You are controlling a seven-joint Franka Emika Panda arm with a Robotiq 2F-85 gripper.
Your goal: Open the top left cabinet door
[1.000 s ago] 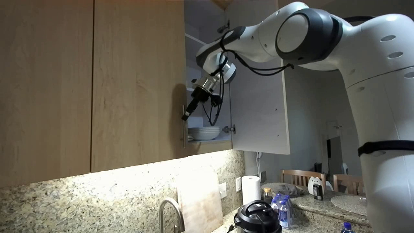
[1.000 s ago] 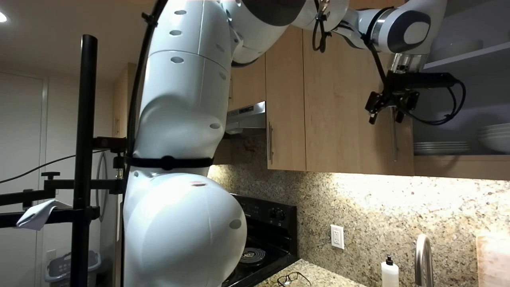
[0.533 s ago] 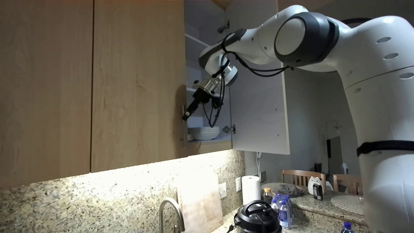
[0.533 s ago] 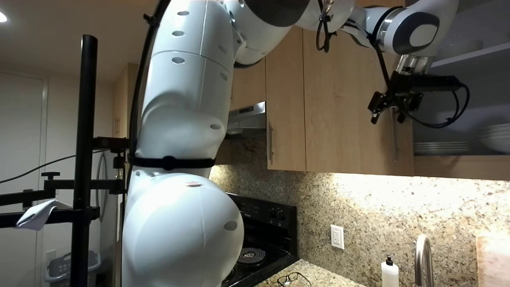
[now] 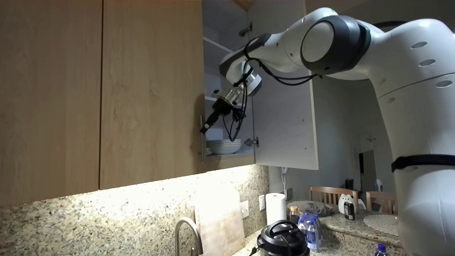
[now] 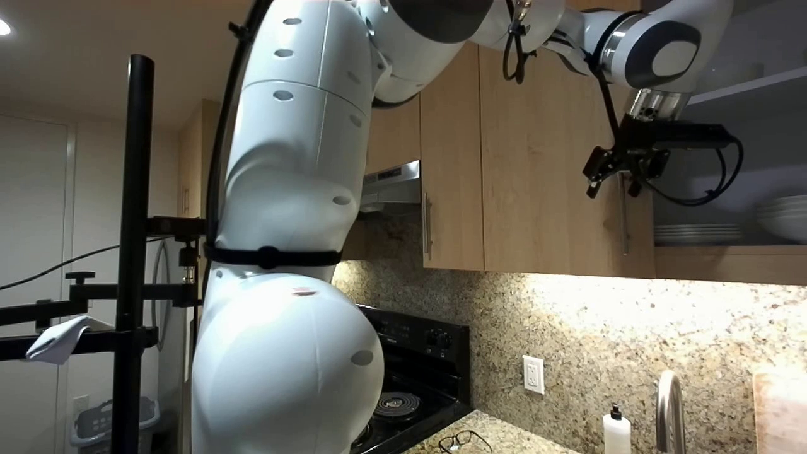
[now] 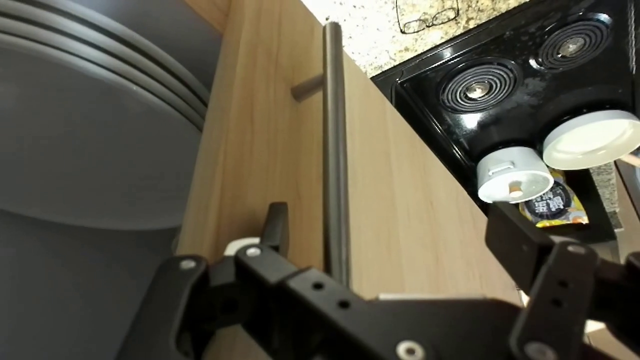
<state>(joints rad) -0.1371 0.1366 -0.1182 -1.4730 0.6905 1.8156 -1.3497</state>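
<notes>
The top left cabinet door (image 5: 153, 89) is tall, light-brown wood and looks shut; it also shows in an exterior view (image 6: 548, 176) and the wrist view (image 7: 400, 225). Its vertical metal bar handle (image 7: 335, 150) runs near its free edge and shows in both exterior views (image 5: 203, 145) (image 6: 624, 221). My gripper (image 7: 395, 225) is open. The handle passes between its fingers, closer to the left finger (image 7: 276, 227) of the wrist view than to the right finger (image 7: 520, 240). In both exterior views the gripper (image 5: 204, 129) (image 6: 613, 188) is at the handle's upper part. Contact cannot be told.
The neighbouring cabinet stands open, its pale door (image 5: 284, 117) swung out beside the arm. Bowls (image 5: 224, 146) and plates (image 6: 696, 233) stand inside. Below are a faucet (image 5: 188, 227), a black cooker (image 5: 284, 238) and a stove (image 7: 440, 100) with pots.
In the exterior views my gripper and wrist have shifted slightly toward the open cabinet. The arm's shadow on the door has narrowed. The door has not moved.
</notes>
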